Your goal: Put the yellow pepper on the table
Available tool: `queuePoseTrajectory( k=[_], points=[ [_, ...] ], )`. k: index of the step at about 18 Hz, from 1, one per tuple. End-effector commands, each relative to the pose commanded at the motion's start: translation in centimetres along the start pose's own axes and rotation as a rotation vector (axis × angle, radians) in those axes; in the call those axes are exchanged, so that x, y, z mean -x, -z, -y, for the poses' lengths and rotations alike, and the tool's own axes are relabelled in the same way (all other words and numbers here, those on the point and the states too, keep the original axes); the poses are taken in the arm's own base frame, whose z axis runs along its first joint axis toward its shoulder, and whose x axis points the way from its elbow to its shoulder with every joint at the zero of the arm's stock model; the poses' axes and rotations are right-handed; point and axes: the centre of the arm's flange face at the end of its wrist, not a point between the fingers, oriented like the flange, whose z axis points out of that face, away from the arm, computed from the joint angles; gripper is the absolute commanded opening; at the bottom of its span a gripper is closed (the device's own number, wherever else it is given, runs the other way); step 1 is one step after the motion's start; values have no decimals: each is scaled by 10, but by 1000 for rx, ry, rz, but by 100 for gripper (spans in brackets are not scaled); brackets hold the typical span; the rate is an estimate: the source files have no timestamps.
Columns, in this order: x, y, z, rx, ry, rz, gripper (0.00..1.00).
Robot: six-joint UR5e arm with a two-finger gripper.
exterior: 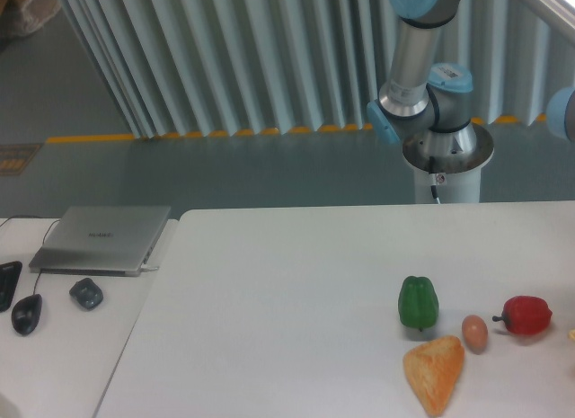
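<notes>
The white table (269,301) fills the lower part of the view. No clear sight of the yellow pepper; only a tiny yellowish sliver (572,332) touches the right edge of the frame, too small to identify. The gripper is out of view past the right edge. Of the arm I see the base (446,157), the shoulder joint (422,99) and a blue-capped joint (566,108) cut off at the right edge.
On the table's right part stand a green pepper (419,302), a small brown egg-like object (474,333), a red pepper (526,315) and an orange bread-like wedge (435,372). A side desk at left holds a laptop (101,238) and two mice (86,294).
</notes>
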Motion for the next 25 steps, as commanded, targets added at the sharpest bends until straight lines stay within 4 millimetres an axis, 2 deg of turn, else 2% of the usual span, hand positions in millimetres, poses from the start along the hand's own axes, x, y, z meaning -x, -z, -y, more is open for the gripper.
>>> queuePoseTrajectory(
  k=[4,7,12,14,21,25],
  points=[
    [5,-17,3,-25,-5,-7,100],
    [5,-38,5,-91,43,16,100],
    [-4,-65,-4,-139,85,15,100],
    [-6,-67,-6,-139,84,12,100],
    [-12,-101,-13,-160,94,-20,100],
    [-22,-114,-23,-166,117,-34,100]
  ],
)
